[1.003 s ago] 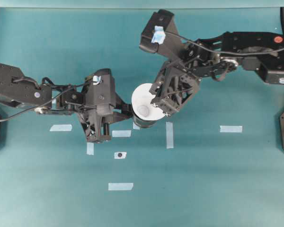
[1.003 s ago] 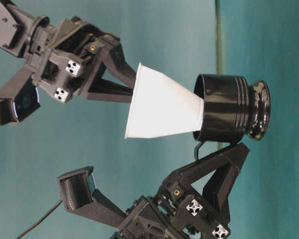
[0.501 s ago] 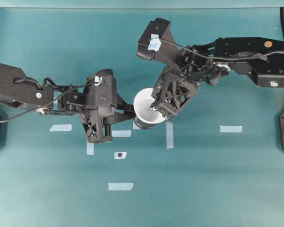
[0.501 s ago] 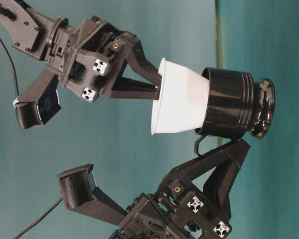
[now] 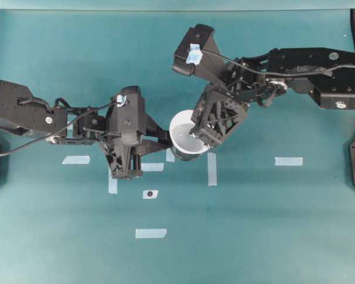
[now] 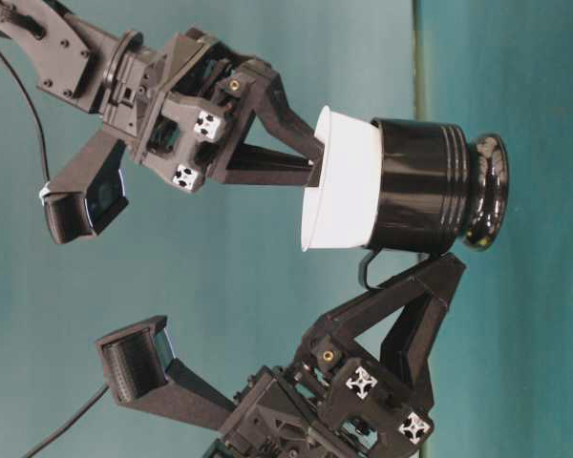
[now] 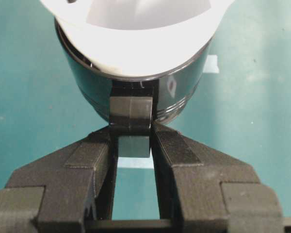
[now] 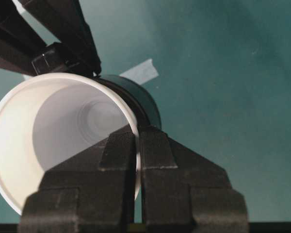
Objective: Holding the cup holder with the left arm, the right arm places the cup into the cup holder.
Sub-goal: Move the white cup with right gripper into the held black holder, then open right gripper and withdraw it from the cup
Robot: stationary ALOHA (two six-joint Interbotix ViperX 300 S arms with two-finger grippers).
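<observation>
Teal cloth covers the whole table (image 5: 266,236), with several pale tape strips (image 5: 151,233) on it in the overhead view, one of them bearing a dark dot. Two black arms meet near the middle. At nine o'clock from the centre, the left gripper (image 7: 131,141) has its jaws narrowed onto the small side tab of the one cup holder (image 6: 425,198), clamping it between both fingers. Just to its right sits the single white cup (image 6: 342,191), its tapered body sunk into the holder with about the upper half still showing above the black ring. From two o'clock, the right gripper (image 8: 137,141) pinches the cup's rim, one finger inside the wall and one outside, closed tight on it.
</observation>
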